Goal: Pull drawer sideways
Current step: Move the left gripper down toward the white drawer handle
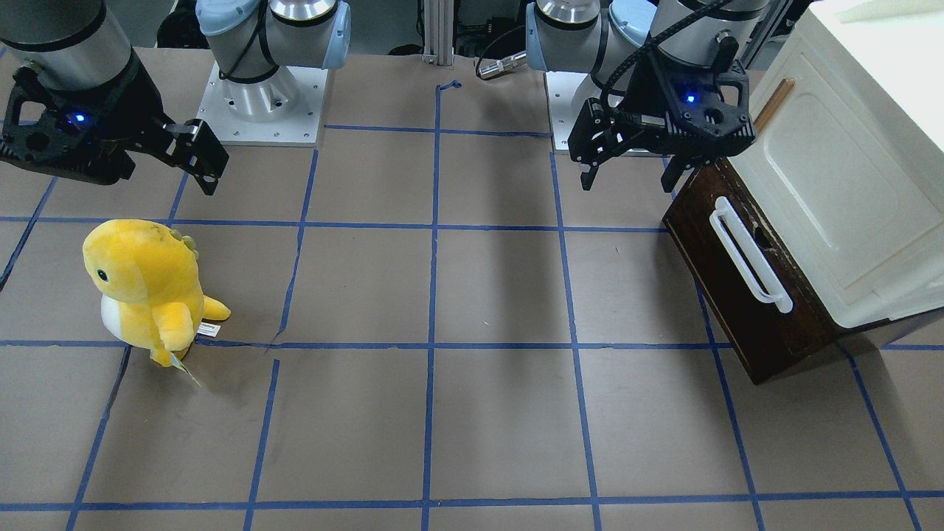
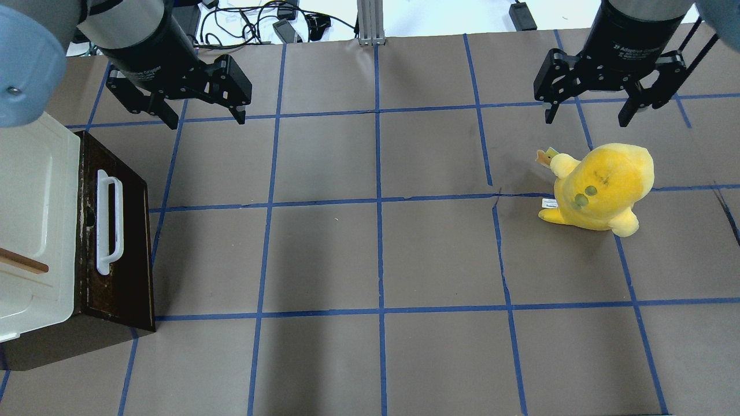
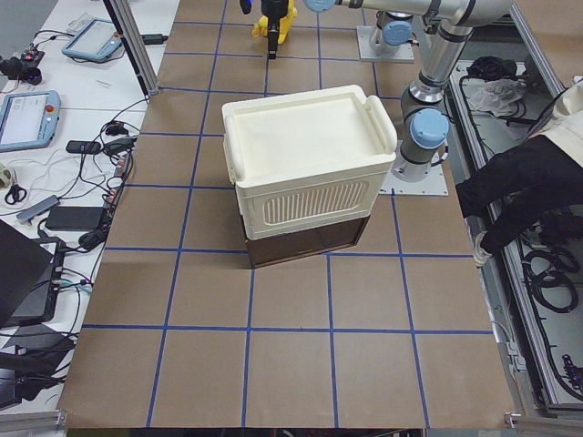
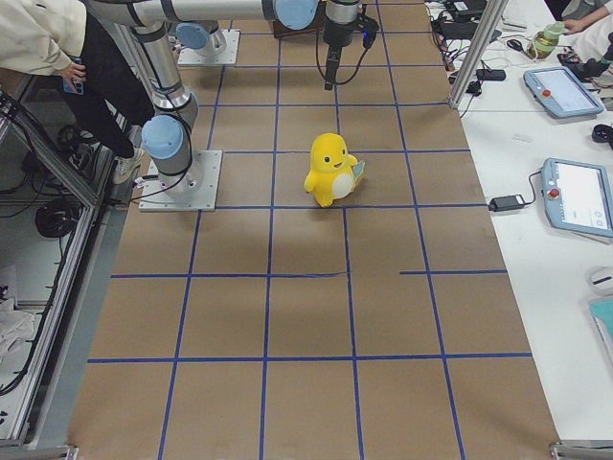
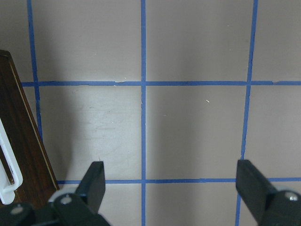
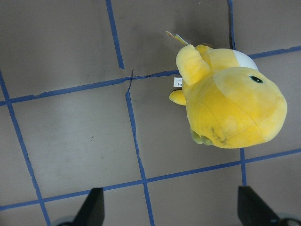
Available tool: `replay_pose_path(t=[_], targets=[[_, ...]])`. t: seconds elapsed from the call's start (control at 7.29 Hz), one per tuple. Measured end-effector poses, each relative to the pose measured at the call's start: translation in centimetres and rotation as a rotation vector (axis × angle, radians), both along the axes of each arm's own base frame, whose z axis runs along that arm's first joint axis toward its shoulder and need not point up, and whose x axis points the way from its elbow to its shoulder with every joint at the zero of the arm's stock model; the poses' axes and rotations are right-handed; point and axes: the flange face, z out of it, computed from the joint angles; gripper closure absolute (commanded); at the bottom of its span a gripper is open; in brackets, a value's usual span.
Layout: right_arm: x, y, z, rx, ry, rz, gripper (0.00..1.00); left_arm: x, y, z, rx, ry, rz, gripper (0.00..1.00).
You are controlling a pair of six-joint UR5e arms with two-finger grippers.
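Brown paper gridded with blue tape covers the counter [image 2: 376, 260]. Above it the left pincer [image 2: 207, 118] hangs wide open and empty, near the drawer [image 2: 132, 248] but clear of its white handle [image 2: 108, 225]. The drawer sits under the cream cabinet [image 2: 34, 219] at the counter's left end, apparently still shut. The right pincer [image 2: 587, 115], also spread and empty, hovers beside a yellow plush toy [image 2: 601, 188]. Grasping and pulling both seem left to do.

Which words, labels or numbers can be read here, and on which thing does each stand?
"2F Adaptive Gripper": white print on the black collar above the right gripper, barely legible; the line under it is too small.
On the left gripper: like print, too blurred to read.
On the plush toy: a white tag, print too small to read.
On the drawer: no text seen.
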Motion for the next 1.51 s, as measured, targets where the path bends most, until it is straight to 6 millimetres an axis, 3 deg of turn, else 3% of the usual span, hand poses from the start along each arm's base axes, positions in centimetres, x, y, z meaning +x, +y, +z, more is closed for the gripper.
replay_pose_path(t=[0.69,1.1,1.24,1.51], targets=[[0.0,0.0,0.0,0.001,0.000,0.001,0.00,-0.2,0.6,-0.1,0.011,-0.007,0.000,0.00],[0.0,0.0,0.0,0.000,0.000,0.001,0.00,-0.9,0.5,-1.8,0.053,-0.031,0.027,0.00],[0.0,0.0,0.0,0.000,0.000,0.001,0.00,-1.5,1.0,-3.5,0.084,-0.084,0.039,0.00],[0.0,0.0,0.0,0.000,0.000,0.001,0.00,-2.8,1.7,-10.0,0.149,-0.235,0.071,0.00]])
